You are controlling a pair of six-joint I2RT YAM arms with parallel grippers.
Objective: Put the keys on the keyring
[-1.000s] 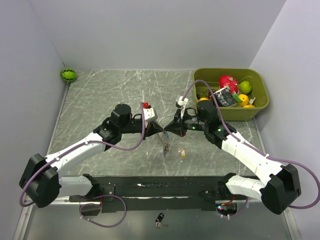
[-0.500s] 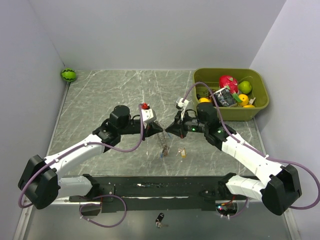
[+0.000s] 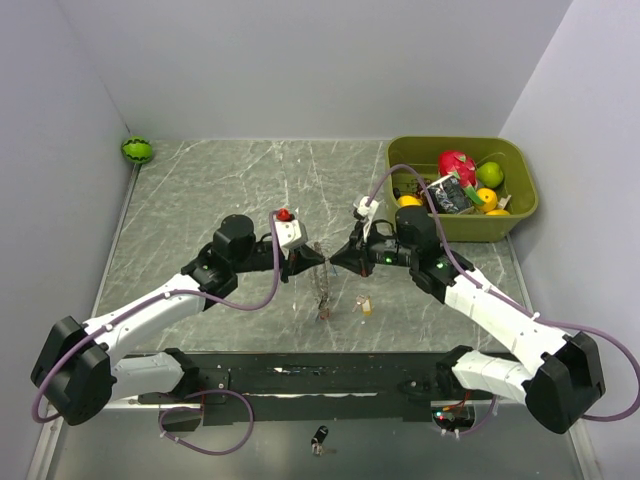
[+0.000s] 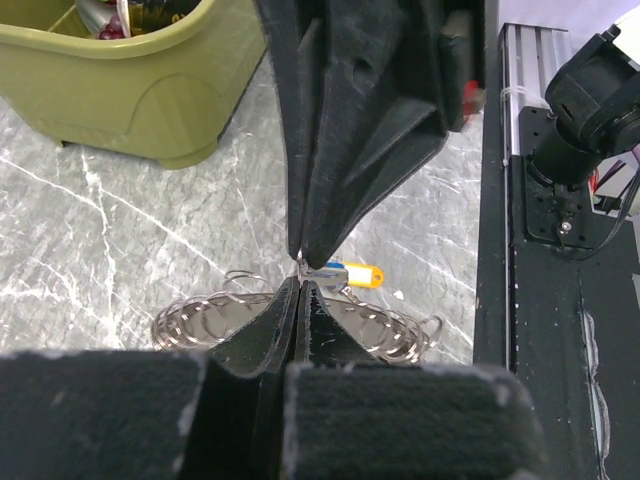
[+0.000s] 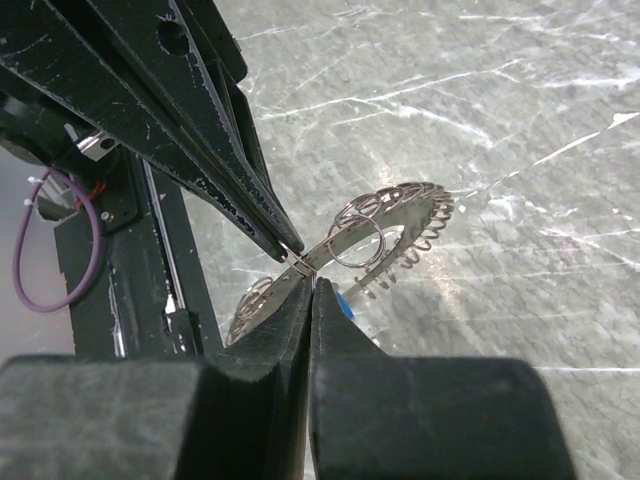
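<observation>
The keyring (image 3: 322,288), a grey toothed band with several small wire loops, hangs edge-on above the marble table between both grippers. My left gripper (image 3: 312,262) is shut on its rim; the left wrist view (image 4: 300,285) shows the ring (image 4: 195,318) spreading to both sides. My right gripper (image 3: 334,262) is shut on the band from the other side (image 5: 312,285), tip to tip with the left fingers (image 5: 230,190). A blue-headed key (image 5: 337,300) hangs just under the ring (image 5: 395,215). A tan-tagged key (image 3: 365,306) lies on the table, also seen in the left wrist view (image 4: 365,275).
A green bin (image 3: 520,200) with toy fruit stands at the back right. A watermelon ball (image 3: 137,150) sits in the back left corner. A small black fob (image 3: 319,437) lies in front of the black base rail (image 3: 300,375).
Both grippers have stayed almost in place with the ring. The ring has turned more edge-on and hangs straighter. The left arm's elbow has dropped toward the table.
</observation>
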